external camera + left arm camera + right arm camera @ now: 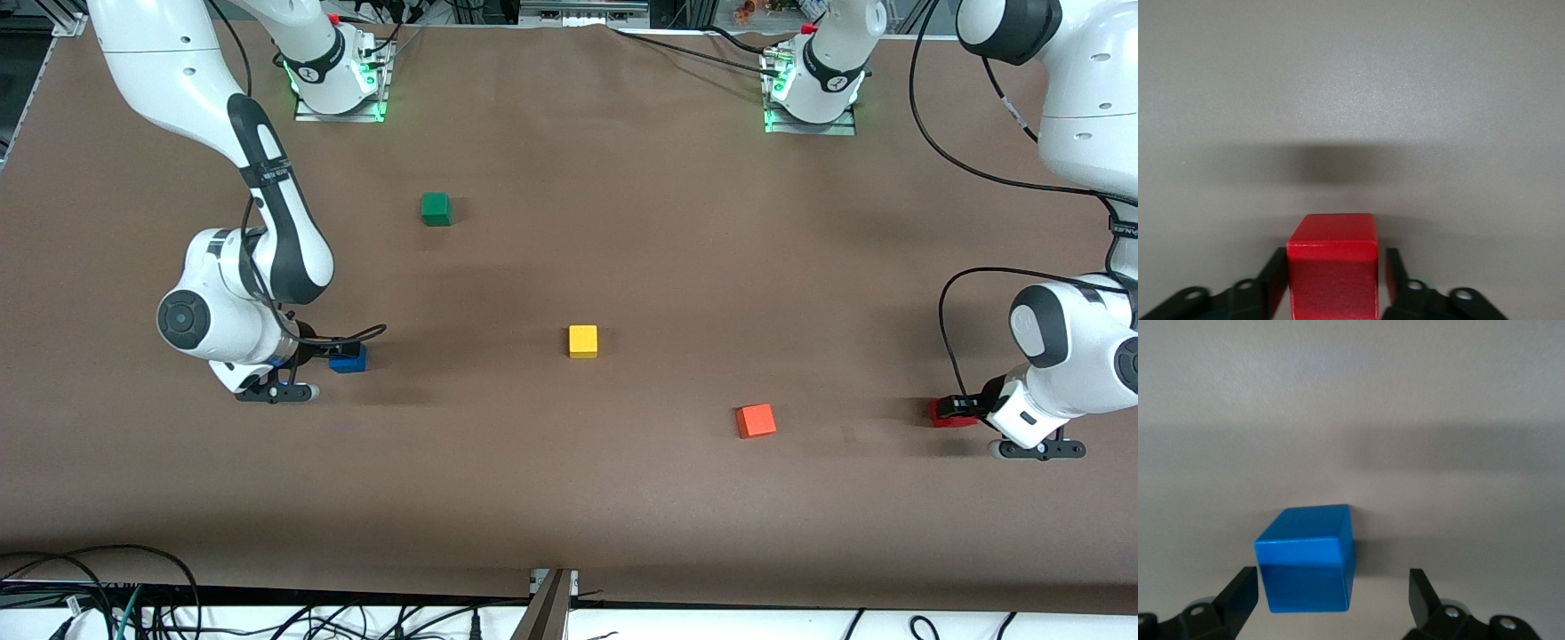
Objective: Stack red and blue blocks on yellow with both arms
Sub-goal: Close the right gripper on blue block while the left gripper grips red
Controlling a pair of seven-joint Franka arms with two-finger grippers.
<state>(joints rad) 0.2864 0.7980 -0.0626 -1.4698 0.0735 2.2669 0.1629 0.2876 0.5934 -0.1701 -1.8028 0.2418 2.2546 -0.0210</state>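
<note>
Front view: the yellow block sits mid-frame on the surface, untouched, nothing stacked on it. The blue block lies at centre left, under the right end effector. The red block lies at lower right, under the left end effector. A green block at upper centre-left and an orange block at lower centre-right are not involved. Judgement: both arms are at the grasp step; each should close squarely on flat faces before lifting, and only one should approach yellow at a time.

Left wrist view: fingers stand close against the sides of the red block, narrow gaps showing; contact cannot be confirmed.

Right wrist view: fingers are wide apart. The blue block sits off-centre, slightly rotated, near one finger. Recommend centring before closing.
</note>
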